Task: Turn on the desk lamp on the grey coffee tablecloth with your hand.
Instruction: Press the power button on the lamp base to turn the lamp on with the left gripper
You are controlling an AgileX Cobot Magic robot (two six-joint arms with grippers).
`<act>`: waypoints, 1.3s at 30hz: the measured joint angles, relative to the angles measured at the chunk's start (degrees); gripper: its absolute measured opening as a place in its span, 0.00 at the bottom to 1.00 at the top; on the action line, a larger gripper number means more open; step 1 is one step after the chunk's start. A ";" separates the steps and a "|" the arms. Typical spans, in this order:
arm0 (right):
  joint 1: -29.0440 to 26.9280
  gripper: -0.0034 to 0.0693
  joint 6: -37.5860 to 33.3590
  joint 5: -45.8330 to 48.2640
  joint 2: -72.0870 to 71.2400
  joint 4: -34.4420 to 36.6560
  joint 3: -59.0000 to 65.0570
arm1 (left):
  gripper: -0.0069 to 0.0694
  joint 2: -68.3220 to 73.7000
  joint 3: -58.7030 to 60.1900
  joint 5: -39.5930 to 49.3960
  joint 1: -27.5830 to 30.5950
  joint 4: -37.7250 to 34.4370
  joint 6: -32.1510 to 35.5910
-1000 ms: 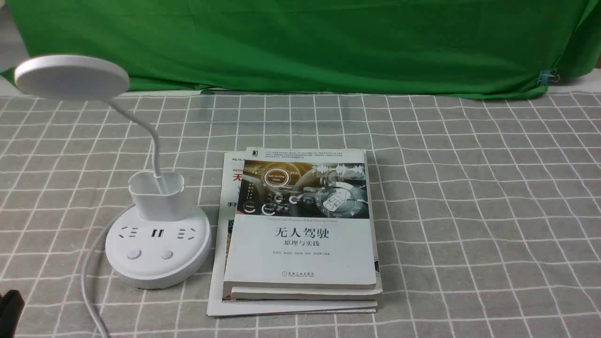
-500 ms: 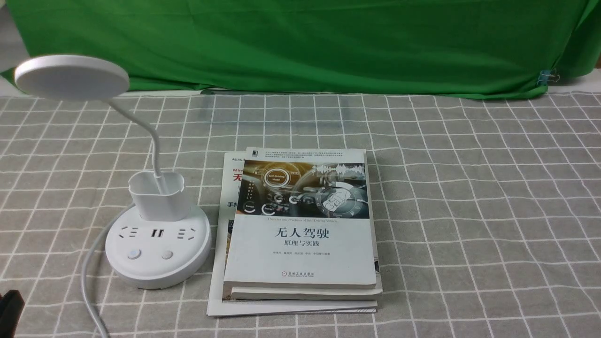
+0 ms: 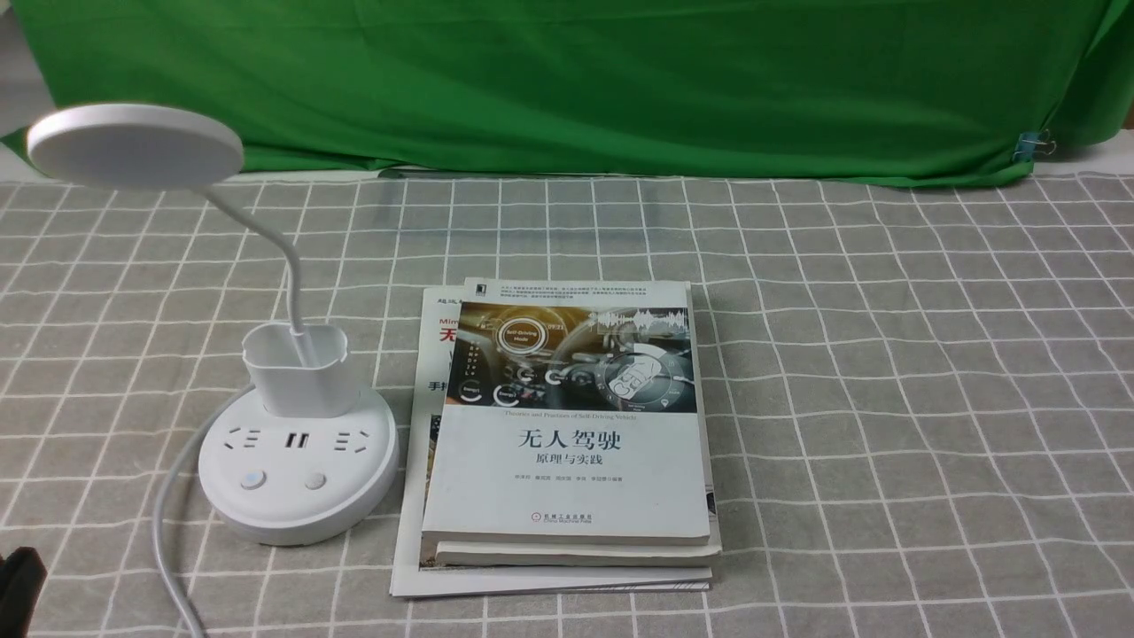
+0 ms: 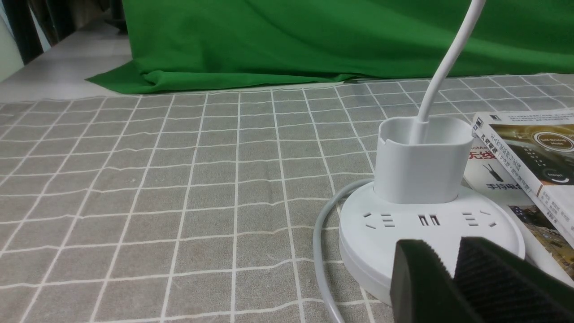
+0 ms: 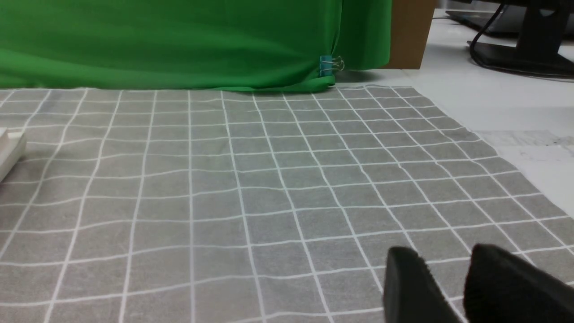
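The white desk lamp stands on the grey coffee tablecloth at the near left. Its disc head hangs over the far left, and two round buttons sit at the front of the base. Only a black corner of my left gripper shows, at the bottom left. In the left wrist view my left gripper is part open and empty just in front of the lamp base, hiding the buttons. My right gripper is part open and empty, low over bare cloth.
A stack of books lies right beside the lamp base. The lamp's grey cord curves off the near edge. A green backdrop hangs behind. White tabletop lies beyond the cloth's right edge.
The left button on the lamp base looks slightly brighter than one second ago. Neither arm nor the lamp has visibly moved.
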 joint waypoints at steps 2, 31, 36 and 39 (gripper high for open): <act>0.00 0.38 0.00 0.00 0.00 0.00 0.00 | 0.24 0.00 0.00 -1.11 0.00 0.00 0.00; 0.00 0.38 0.03 0.00 0.00 0.00 0.00 | 0.28 5.13 -11.43 -22.05 0.00 -2.91 -13.53; 0.00 0.38 0.03 0.00 0.00 0.00 0.00 | 0.29 13.78 -22.74 0.45 0.00 -3.43 -13.53; 0.00 0.38 0.03 0.00 0.00 0.00 0.00 | 0.30 19.72 -24.61 8.33 0.00 -3.79 -13.58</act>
